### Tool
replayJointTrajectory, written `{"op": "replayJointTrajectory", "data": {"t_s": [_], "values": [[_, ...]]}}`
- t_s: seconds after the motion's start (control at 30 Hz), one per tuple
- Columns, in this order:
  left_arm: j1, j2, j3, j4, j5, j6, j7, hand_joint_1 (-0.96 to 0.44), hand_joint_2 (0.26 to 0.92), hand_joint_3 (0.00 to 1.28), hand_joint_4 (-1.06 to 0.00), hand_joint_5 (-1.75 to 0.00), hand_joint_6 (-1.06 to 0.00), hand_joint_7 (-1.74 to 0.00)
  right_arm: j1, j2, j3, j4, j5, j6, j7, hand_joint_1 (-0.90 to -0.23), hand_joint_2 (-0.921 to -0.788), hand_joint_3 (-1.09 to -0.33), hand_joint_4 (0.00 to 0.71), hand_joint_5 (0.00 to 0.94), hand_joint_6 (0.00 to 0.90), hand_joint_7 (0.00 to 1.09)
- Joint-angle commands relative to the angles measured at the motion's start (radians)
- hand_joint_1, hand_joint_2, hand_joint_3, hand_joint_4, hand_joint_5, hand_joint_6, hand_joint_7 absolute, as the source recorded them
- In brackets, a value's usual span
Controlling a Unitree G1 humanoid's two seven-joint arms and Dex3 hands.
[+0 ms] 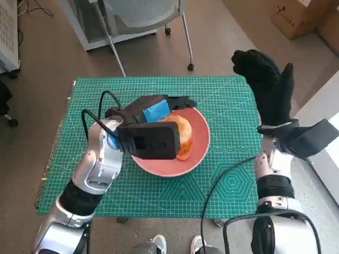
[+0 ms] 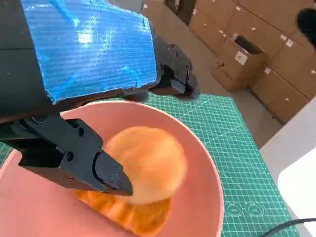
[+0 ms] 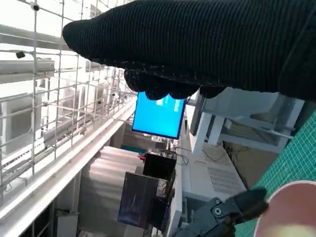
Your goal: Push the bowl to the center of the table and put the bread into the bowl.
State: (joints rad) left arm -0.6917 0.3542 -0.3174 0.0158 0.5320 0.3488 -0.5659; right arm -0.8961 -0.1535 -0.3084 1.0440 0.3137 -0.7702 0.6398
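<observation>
Left hand: the left hand [image 1: 151,124] hangs over the pink bowl [image 1: 198,151], its black fingers [image 2: 106,173] reaching down to the bread roll [image 2: 148,163]; one fingertip touches the roll's side, but the roll is already let go.
Bread: the roll lies inside the bowl, just beyond and under the fingers, on a flatter orange slice [image 2: 128,215]; by the look of it, the placing step is at or near its end.
Bowl: it sits near the middle of the table, directly beneath the left hand, so the push seems done.
Right hand: the gloved right hand [image 1: 267,84] is raised off the table's far right corner, well apart from the bowl, fingers loosely curled and holding nothing; probably kept clear so the left arm can work.
Surface: a green cutting mat [image 1: 233,116] with a printed grid covers the table; it looks flat and should let the bowl slide.
Room: a grey chair [image 1: 143,16] stands beyond the table, cardboard boxes [image 2: 247,54] on the floor, a blue screen [image 3: 159,116] in the distance.
</observation>
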Motion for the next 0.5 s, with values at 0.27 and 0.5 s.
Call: {"op": "replayJointTrajectory", "data": {"t_s": [0.27, 0.5], "values": [[0.062, 0.062, 0.102, 0.008, -0.114, -0.212, 0.083, -0.36, 0.812, 0.01, -0.05, 0.00, -0.21, 0.00, -0.003, 0.019, -0.001, 0.002, 0.008, 0.006, -0.005, -0.658, -0.921, -0.704, 0.180, 0.000, 0.342, 0.00], [0.089, 0.077, 0.228, 0.064, -0.261, -0.381, 0.131, -0.36, 0.817, 0.01, -0.05, 0.00, -0.21, 0.00, -0.018, 0.018, 0.005, 0.009, -0.005, 0.002, -0.014, -0.646, -0.921, -0.706, 0.168, 0.000, 0.341, 0.00]]}}
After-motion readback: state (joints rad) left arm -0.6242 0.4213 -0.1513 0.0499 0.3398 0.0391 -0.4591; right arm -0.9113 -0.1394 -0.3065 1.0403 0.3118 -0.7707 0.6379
